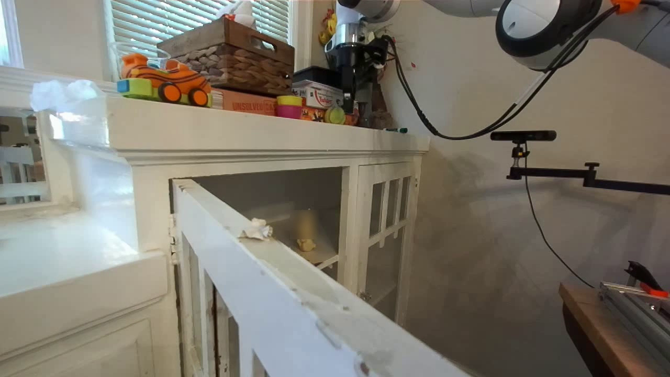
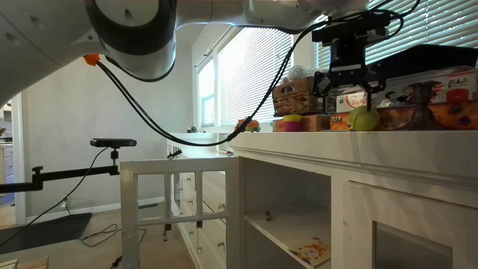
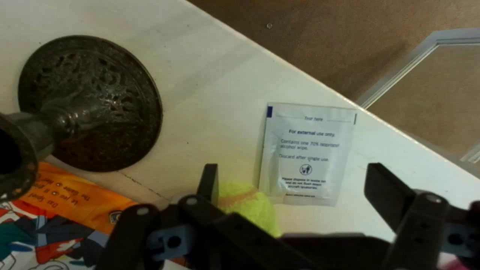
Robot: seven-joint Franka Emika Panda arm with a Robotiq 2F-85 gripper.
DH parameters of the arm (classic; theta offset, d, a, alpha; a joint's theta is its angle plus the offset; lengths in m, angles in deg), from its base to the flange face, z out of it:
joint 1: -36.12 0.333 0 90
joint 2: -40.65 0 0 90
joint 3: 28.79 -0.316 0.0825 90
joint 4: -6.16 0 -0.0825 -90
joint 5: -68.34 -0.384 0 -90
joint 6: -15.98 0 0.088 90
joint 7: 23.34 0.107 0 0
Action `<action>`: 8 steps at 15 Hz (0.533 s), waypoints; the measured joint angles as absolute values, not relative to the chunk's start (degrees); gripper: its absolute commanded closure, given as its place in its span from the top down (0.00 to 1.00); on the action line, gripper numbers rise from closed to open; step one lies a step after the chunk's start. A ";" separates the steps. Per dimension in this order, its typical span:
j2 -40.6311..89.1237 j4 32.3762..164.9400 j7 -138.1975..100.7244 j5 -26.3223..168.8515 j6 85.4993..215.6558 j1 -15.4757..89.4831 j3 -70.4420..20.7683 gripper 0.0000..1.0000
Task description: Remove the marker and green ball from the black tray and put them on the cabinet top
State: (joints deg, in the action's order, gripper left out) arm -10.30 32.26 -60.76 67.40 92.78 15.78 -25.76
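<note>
The cabinet top (image 2: 373,146) runs along an exterior view's right, under blinds (image 2: 440,31). On it lie the marker (image 1: 400,130) and, just beside the spread end effector (image 2: 346,108), the ball (image 2: 364,118). Upper right, the tray (image 2: 425,59) sits on boxes (image 2: 461,87), its inside hidden; wrap (image 2: 300,71) pokes above the basket (image 2: 293,101).

A home: window blinds (image 2: 257,74), wheeled toy (image 1: 166,79)

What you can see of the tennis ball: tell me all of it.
The tennis ball is fuzzy-looking and yellow-green with a curved reddish seam. It rests ungripped on the white cabinet top, in front of the orange game box and beside the alcohol-wipe sachet. The open gripper partly hides it in the wrist view; whether a finger, the box or the sachet touches it, I cannot tell.
</note>
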 measured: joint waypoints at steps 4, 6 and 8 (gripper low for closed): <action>-10.25 32.19 -60.76 67.66 92.71 16.16 -25.50 1.00; -9.62 32.13 -60.76 68.15 91.98 16.52 -25.31 1.00; -7.94 32.04 -60.77 68.70 89.73 16.95 -25.28 1.00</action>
